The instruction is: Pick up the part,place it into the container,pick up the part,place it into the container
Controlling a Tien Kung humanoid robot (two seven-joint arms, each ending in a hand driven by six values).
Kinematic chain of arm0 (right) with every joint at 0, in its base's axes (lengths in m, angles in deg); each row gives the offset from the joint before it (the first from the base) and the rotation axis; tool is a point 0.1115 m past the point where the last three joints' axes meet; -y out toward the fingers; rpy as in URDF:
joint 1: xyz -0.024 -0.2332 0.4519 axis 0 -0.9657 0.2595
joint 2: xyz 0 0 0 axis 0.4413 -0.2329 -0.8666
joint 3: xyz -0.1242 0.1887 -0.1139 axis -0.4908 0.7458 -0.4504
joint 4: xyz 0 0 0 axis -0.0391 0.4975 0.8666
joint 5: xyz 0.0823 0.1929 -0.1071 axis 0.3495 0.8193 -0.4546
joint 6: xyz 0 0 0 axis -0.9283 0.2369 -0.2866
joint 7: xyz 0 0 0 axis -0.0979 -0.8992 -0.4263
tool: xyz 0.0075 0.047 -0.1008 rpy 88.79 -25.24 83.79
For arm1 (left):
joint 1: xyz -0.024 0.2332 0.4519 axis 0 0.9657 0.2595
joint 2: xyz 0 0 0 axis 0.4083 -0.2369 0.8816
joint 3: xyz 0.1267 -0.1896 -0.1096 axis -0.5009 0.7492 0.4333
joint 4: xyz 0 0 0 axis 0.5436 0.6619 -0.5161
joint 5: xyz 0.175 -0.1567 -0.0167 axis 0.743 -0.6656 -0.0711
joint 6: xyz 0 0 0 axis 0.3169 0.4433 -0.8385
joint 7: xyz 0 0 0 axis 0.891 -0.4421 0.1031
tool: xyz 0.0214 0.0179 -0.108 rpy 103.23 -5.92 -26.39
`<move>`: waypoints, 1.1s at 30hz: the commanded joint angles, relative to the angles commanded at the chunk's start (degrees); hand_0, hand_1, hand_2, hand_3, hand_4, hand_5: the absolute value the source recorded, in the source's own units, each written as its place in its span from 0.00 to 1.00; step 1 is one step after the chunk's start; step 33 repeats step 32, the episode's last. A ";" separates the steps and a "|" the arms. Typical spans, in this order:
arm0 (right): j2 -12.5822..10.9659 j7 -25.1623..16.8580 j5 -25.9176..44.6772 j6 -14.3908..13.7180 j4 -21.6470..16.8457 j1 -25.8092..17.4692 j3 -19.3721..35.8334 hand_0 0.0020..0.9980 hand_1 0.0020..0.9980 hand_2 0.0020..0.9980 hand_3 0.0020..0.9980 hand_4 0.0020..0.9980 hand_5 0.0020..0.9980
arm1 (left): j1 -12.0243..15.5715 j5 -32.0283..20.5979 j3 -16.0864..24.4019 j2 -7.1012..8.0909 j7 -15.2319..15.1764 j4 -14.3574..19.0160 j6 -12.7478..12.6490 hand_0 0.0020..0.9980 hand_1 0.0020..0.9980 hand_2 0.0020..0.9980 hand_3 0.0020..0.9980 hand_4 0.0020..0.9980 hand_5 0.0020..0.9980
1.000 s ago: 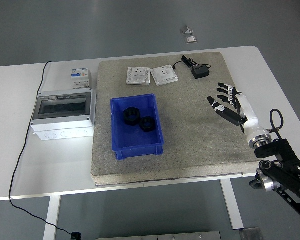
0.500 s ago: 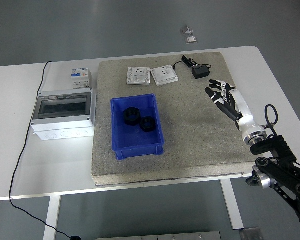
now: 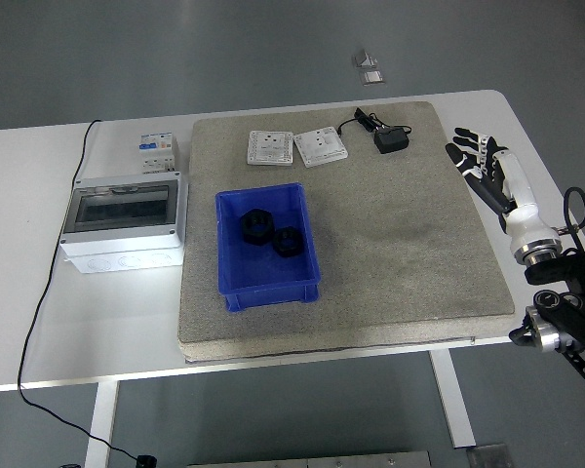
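A blue bin (image 3: pixel 268 283) sits left of centre on the grey mat (image 3: pixel 390 253). Two black nut-shaped parts lie inside it: a larger one (image 3: pixel 257 225) at the back and a smaller one (image 3: pixel 290 241) beside it. My right hand (image 3: pixel 476 156) hovers over the table's right side, past the mat's right edge, fingers spread and holding nothing. It is far from the bin. My left arm is out of view.
Two white socket plates (image 3: pixel 269 147) (image 3: pixel 321 145) and a black power adapter (image 3: pixel 390 139) with its cord lie at the mat's back. A grey-lidded electrical box (image 3: pixel 125 220) and a small breaker (image 3: pixel 156 152) stand on the table's left. A black cable (image 3: pixel 49 283) trails off the left.
My right hand has drawn back to the right and a little farther from me, from above the mat to beyond its right edge. The fingers stay spread and hold nothing.
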 joint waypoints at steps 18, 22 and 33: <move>4.46 0.62 3.37 -0.02 2.13 0.18 3.41 0.84 0.77 0.81 0.77 0.90 0.79 | 4.11 7.04 11.00 1.78 13.52 1.72 4.03 0.68 0.69 0.73 0.63 0.64 0.65; 5.01 1.46 1.92 -0.22 1.30 -0.72 4.95 0.83 0.76 0.81 0.76 0.88 0.76 | 3.92 7.68 13.21 1.14 13.52 1.38 6.22 0.68 0.68 0.71 0.70 0.65 1.00; 4.33 3.37 0.20 -3.23 -0.44 -0.77 7.47 0.81 0.72 0.80 0.76 0.86 0.75 | 3.06 16.80 18.38 -0.06 13.52 3.12 5.33 0.69 0.68 0.70 0.63 0.55 1.00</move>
